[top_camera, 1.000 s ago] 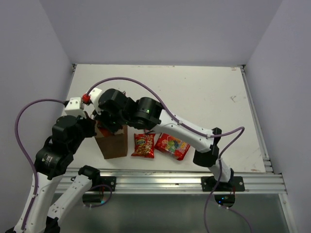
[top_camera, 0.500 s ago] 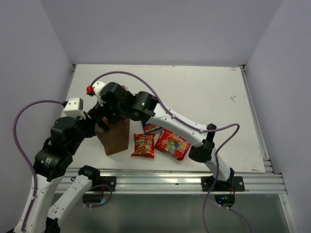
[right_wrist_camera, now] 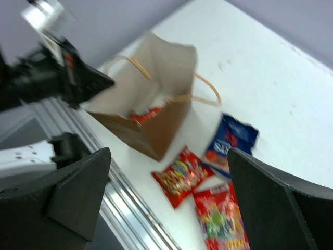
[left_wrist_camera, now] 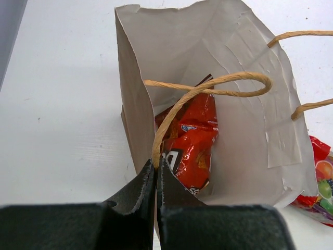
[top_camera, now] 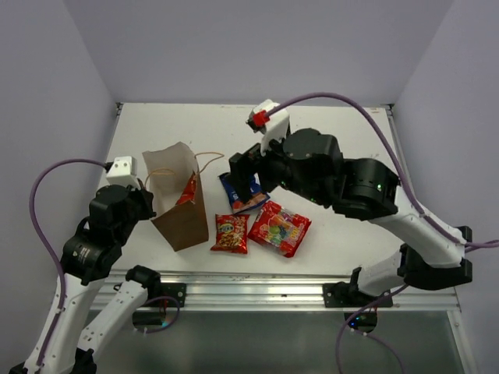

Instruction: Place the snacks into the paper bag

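**On the bench (top_camera: pixel 335 148), three snacks were counted outside the paper bag (top_camera: pixel 175 210)**

Toward the front left, the brown kraft bag was seen standing open, with the red-orange chip bag (left_wrist_camera: pixel 190 140) lodged upright inside it. The near wall, at the root of a twisted paper handle (left_wrist_camera: pixel 223 83), was pinched between the fully closed jaws of the left end effector (left_wrist_camera: pixel 157 174), so the mouth was judged to be steadied for loading. The right end effector (right_wrist_camera: pixel 169 153) was held above the bench with its fingers spread wide and nothing between them, though its own view was blurred.

Three packets were found flat on the bench. The small blue bag (top_camera: pixel 243 193) lay just beside the paper bag's right side. The small red-yellow packet (top_camera: pixel 231 234) lay nearer the front edge, and the red candy-print packet (top_camera: pixel 279 228) lay just beside it on the right.

All three were judged to be light, soft and glossy, so slipping was to be expected from a shallow pinch. A crimped end seam or a free edge was judged the better place to take hold than the puffed middle. The blue bag, nearest the open fingers, was judged the likeliest next pick. The thin kraft paper was judged easily tipped or creased if it were knocked during a drop.
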### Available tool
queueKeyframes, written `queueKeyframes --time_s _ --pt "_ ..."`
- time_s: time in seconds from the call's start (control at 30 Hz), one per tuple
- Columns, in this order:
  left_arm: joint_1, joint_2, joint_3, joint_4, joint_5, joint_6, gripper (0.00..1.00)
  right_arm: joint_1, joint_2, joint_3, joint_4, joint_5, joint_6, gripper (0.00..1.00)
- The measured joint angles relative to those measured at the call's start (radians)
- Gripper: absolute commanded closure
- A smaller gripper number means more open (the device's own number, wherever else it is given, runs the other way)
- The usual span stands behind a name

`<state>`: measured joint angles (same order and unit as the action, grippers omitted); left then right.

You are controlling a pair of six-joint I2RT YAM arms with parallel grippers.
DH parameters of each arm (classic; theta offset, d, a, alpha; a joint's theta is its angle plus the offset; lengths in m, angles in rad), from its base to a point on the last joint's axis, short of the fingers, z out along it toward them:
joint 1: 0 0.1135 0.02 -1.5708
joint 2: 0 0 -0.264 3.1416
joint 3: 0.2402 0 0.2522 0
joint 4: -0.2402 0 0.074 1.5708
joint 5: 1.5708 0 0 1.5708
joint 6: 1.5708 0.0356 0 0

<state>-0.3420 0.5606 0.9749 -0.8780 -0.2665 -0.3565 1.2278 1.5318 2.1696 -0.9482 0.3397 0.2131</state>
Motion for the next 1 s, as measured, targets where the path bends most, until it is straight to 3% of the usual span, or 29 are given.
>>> queueKeyframes --time_s 0.17,0.33,0.63,0.73,0.8,0.87,0.9,1.0 --pt "0.000 0.018 0.000 0.002 -0.030 -0.003 1.00 -0.006 -0.146 -0.532 0.073 0.126 0.105 0.01" --pt "0.000 0.025 0.000 0.002 -0.039 -0.007 1.00 -0.005 -0.039 -0.985 0.137 0.130 0.190 0.01" --pt "0.000 0.035 0.005 0.002 -0.041 -0.011 1.00 -0.005 0.031 -1.128 0.267 0.167 0.226 0.03" --pt "0.000 0.036 0.011 -0.004 -0.042 -0.011 1.00 -0.005 0.081 -1.170 0.314 0.182 0.232 0.14" --pt "0.000 0.035 0.016 -0.009 -0.042 -0.011 1.00 -0.002 0.122 -1.187 0.330 0.230 0.228 0.35" --pt "0.000 0.032 0.019 -0.014 -0.042 -0.011 1.00 0.002 0.137 -1.190 0.340 0.280 0.227 0.75" --pt "0.000 0.032 0.022 -0.021 -0.042 -0.011 1.00 0.004 0.137 -1.188 0.339 0.316 0.227 1.00" --pt "0.000 0.029 0.031 -0.031 -0.042 -0.010 1.00 0.001 0.127 -1.170 0.296 0.423 0.233 1.00"
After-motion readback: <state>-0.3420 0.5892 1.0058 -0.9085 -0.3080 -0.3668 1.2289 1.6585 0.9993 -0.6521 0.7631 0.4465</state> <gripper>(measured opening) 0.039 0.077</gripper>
